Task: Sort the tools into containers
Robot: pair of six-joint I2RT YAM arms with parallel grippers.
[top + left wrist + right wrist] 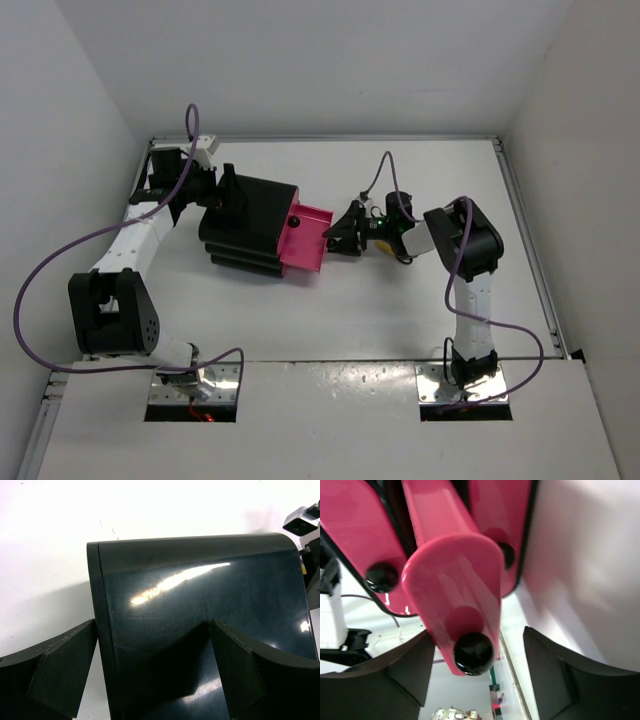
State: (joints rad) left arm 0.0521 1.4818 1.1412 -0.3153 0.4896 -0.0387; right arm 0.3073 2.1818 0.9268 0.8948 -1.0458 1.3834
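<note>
The black drawer unit (250, 228) lies on the table with one magenta-pink drawer (306, 240) pulled out toward the right. In the right wrist view that drawer (455, 575) juts forward, its round black knob (473, 652) between the fingers of my right gripper (477, 672), which is open and not touching it. Two other pink drawers (355, 535) sit pushed in. My left gripper (152, 670) is open, straddling the unit's back edge (97, 630). A small yellow piece (383, 247) peeks from under my right wrist; the tools are otherwise hidden.
White walls enclose the table on three sides. A raised rail (530, 250) runs along the right edge. Purple cables (60, 250) loop off both arms. The right arm's elbow (470, 240) stands right of the drawer.
</note>
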